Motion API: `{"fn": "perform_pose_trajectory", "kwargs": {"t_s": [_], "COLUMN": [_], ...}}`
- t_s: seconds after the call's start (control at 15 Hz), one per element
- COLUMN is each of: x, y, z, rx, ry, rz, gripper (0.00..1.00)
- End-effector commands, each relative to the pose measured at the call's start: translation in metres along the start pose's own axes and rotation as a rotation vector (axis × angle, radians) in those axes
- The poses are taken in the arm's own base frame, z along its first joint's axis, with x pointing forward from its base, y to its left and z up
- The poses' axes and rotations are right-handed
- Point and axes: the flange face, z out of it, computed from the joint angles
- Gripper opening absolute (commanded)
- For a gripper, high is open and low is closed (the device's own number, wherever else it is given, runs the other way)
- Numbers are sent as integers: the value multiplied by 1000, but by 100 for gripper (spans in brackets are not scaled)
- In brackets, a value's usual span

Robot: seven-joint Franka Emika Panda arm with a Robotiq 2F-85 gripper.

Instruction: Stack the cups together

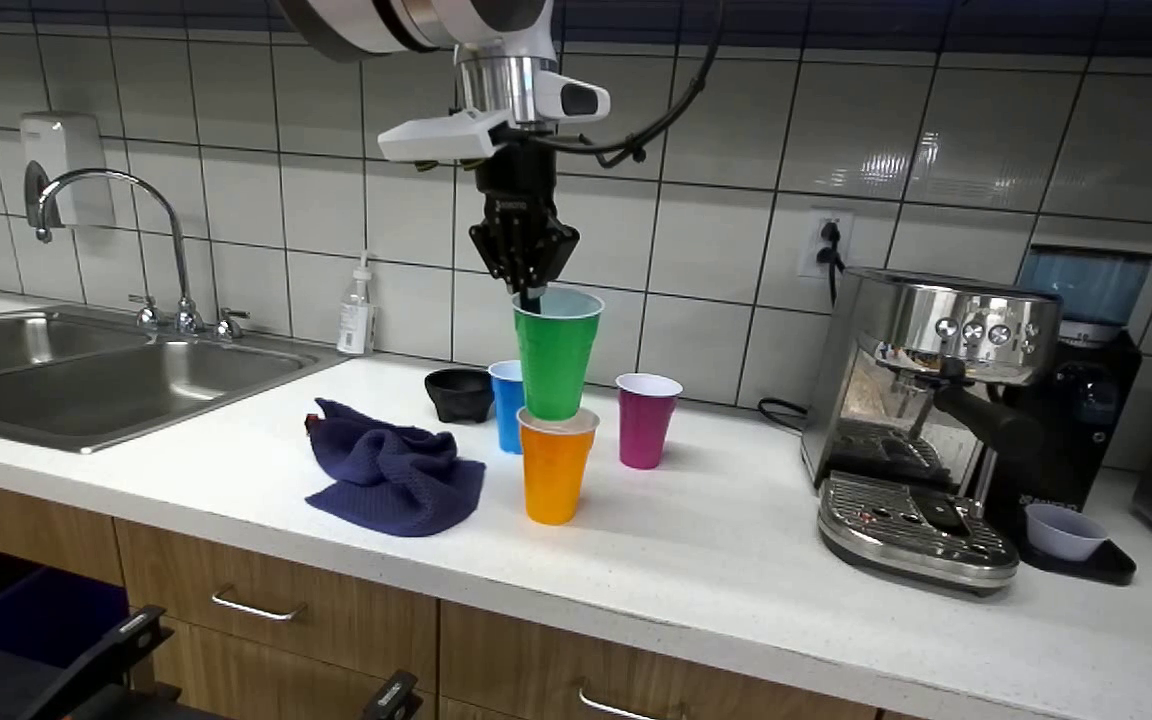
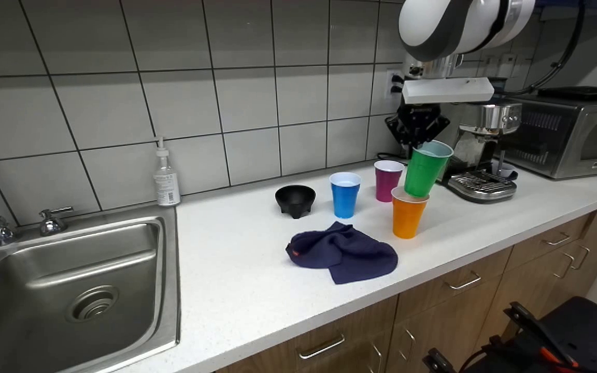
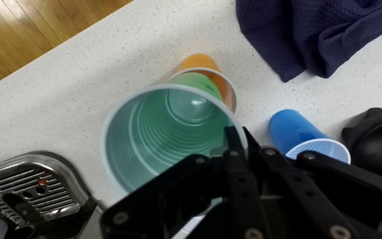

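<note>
Gripper (image 1: 530, 296) pointing down, fingers clamped on rim of green cup (image 2: 426, 171), one finger inside wall, one outside. Green cup tilted, its base at mouth of orange cup (image 2: 408, 220); depth of entry, if any, cannot be told. Orange cup upright on white countertop (image 1: 696, 540). Blue cup (image 2: 344, 197) and magenta cup (image 2: 387, 181) upright, apart, nearer tiled wall (image 1: 716, 240). Black bowl (image 2: 295, 199) near blue cup; crumpled navy cloth (image 2: 347, 254) near orange cup.
</note>
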Motion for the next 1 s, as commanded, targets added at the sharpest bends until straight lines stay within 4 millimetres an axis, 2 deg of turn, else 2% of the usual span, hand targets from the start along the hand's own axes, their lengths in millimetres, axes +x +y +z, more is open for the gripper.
{"fn": "perform_pose_trajectory", "kwargs": {"t_s": [0.0, 0.47, 0.93], "x": [10, 23, 27], "y": [-11, -13, -15], "z": [6, 16, 25], "rx": [-1, -4, -7], "ry": [1, -10, -26], "rz": [11, 14, 8], "gripper": [1, 1, 1]}}
